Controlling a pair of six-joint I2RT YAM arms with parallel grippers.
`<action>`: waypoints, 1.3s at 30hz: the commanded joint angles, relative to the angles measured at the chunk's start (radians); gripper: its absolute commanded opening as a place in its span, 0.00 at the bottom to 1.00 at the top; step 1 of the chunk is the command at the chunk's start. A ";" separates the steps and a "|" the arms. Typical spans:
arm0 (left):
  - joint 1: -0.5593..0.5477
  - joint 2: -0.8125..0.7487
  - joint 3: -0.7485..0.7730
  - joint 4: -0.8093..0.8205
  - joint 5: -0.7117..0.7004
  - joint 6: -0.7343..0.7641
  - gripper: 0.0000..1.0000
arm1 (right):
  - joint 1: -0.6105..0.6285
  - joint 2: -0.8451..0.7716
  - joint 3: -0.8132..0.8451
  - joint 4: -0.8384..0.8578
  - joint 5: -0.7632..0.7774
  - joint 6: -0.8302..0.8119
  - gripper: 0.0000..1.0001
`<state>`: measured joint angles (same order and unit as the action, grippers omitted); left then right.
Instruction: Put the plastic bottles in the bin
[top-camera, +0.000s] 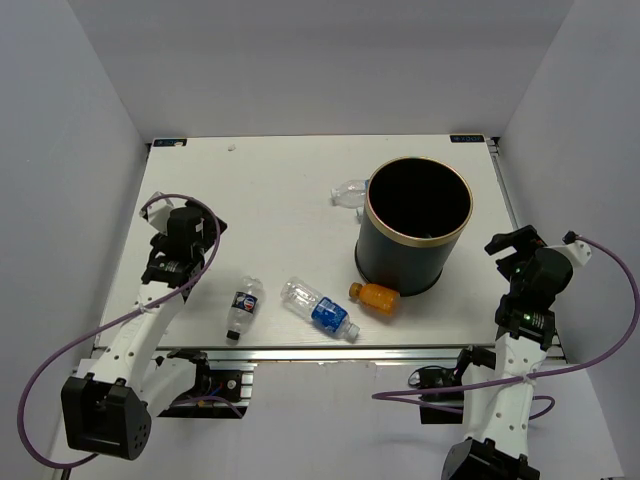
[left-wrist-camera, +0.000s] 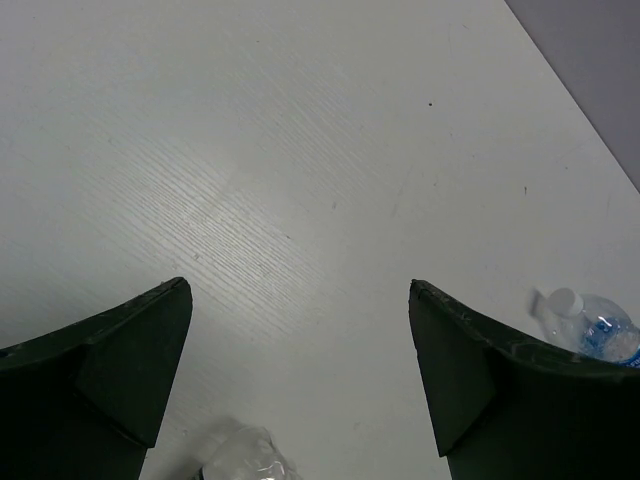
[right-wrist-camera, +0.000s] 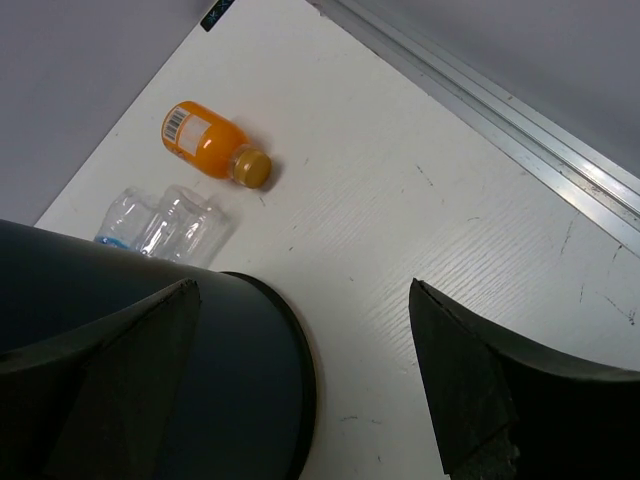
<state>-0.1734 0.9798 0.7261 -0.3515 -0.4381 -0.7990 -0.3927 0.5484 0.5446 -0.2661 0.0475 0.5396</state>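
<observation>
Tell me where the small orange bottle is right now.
In the top view, the orange bottle lies on its side right of centre, by the near foot of the bin, with the blue-label bottle just to its left.

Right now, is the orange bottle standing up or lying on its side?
Lying on its side: the orange bottle rests lengthwise on the table, outside the bin, near its base.

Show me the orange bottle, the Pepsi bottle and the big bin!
orange bottle (top-camera: 379, 298): top view, its orange body.
Pepsi bottle (top-camera: 243, 301): top view, its dark label.
bin (top-camera: 396, 262): top view, its black front wall.
</observation>
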 joint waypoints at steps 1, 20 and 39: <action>-0.003 -0.035 -0.019 0.003 -0.001 -0.016 0.98 | -0.003 -0.008 -0.008 0.044 -0.018 0.019 0.89; -0.005 -0.066 -0.057 -0.262 0.413 0.107 0.98 | -0.003 0.093 0.003 0.056 -0.163 -0.033 0.89; -0.233 0.203 -0.073 -0.351 0.421 0.087 0.98 | -0.003 0.142 0.017 0.036 -0.189 -0.044 0.89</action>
<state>-0.3931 1.1656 0.6441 -0.6949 0.0151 -0.6952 -0.3923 0.6804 0.5377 -0.2436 -0.1173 0.5003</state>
